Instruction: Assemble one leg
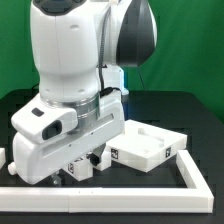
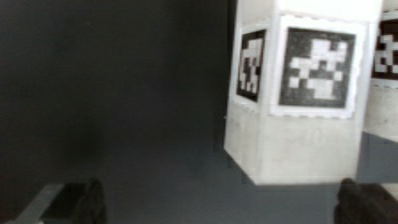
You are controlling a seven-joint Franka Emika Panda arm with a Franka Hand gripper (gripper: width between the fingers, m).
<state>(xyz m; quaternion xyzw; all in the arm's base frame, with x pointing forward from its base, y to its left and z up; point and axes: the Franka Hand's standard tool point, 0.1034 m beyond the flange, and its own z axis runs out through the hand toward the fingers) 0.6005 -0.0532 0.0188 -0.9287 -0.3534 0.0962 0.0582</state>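
Observation:
A leg, a chunky white block with black-and-white tags on two faces, lies on its side on the dark table. In the wrist view it lies ahead of my gripper, nearer one finger than the other. Both dark fingertips show wide apart with nothing between them, so the gripper is open and empty. In the exterior view the gripper hangs low over the table under the big white arm. A tagged white piece shows just below it, largely hidden by the hand.
The large flat white panel with raised rim lies to the exterior view's right of the gripper. A white rail runs along the front and right. Another tagged white piece shows beside the leg.

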